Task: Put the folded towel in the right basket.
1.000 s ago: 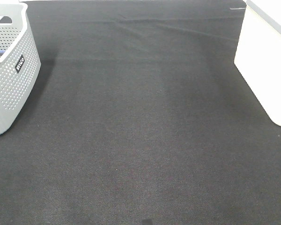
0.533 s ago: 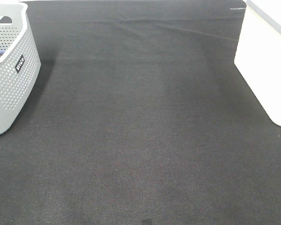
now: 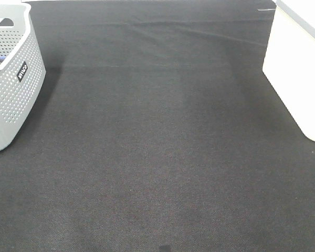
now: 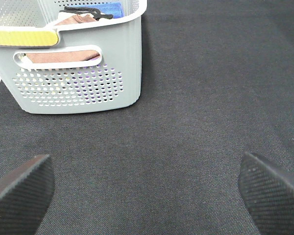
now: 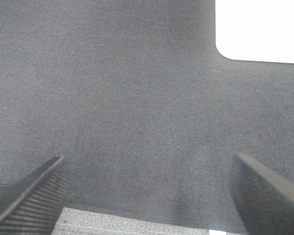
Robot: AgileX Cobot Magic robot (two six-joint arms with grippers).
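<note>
A grey perforated basket (image 3: 13, 79) stands at the far left of the black cloth. In the left wrist view the grey basket (image 4: 78, 83) holds folded cloths, a brownish-pink one (image 4: 63, 56) behind the handle slot and a blue one (image 4: 110, 9) at the rim. A white basket (image 3: 299, 73) stands at the far right and shows in the right wrist view (image 5: 259, 29). My left gripper (image 4: 147, 188) is open and empty over the cloth, short of the grey basket. My right gripper (image 5: 147, 191) is open and empty. Neither arm shows in the exterior view.
The black cloth (image 3: 157, 147) covers the table between the two baskets. A yellow strip (image 4: 22, 36) lies on the grey basket's rim. The cloth's near edge shows in the right wrist view (image 5: 137, 218).
</note>
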